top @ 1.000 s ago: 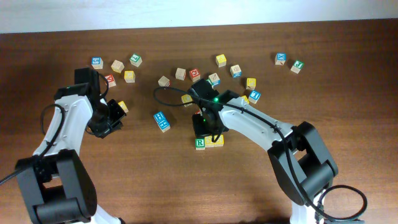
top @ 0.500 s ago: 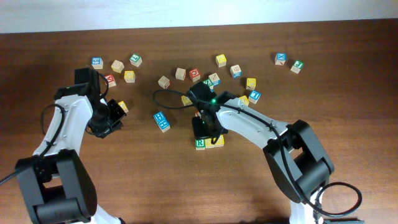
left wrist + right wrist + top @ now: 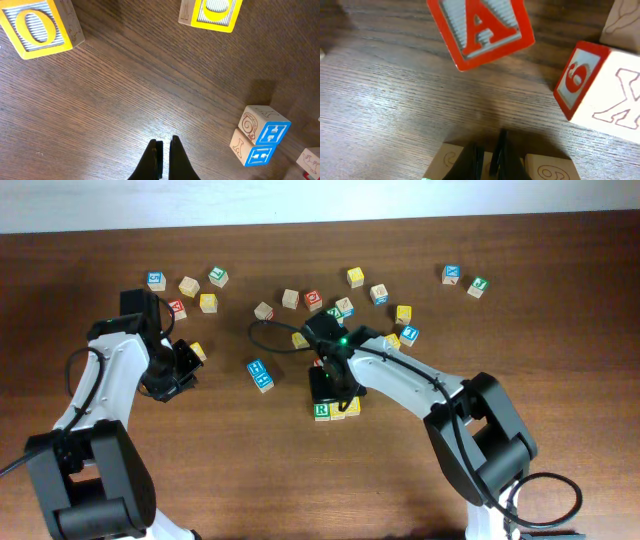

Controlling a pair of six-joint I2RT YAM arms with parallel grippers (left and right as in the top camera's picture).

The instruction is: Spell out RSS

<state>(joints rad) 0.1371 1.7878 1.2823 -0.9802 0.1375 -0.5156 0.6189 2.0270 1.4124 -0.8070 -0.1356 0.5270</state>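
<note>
A green R block [image 3: 321, 411] and a yellow block [image 3: 349, 406] lie side by side at the table's middle. My right gripper [image 3: 331, 387] is directly over them. In the right wrist view its fingers [image 3: 490, 156] are close together and empty. Their tips are at the pale wooden sides of the row of blocks [image 3: 451, 159]; another block of the row [image 3: 551, 169] lies to the right. A red A block [image 3: 480, 27] and a red 6 block [image 3: 584, 82] lie beyond. My left gripper [image 3: 172, 376] [image 3: 164, 150] is shut and empty above bare wood.
Many letter blocks are scattered across the far half of the table [image 3: 300, 470], among them a blue block [image 3: 260, 374] and a yellow one [image 3: 198, 351]. The left wrist view shows two yellow O blocks [image 3: 37, 25] [image 3: 215, 11] and blue blocks [image 3: 261, 136].
The right arm has shifted very slightly over the R block. The blocks and the left arm have not moved.
</note>
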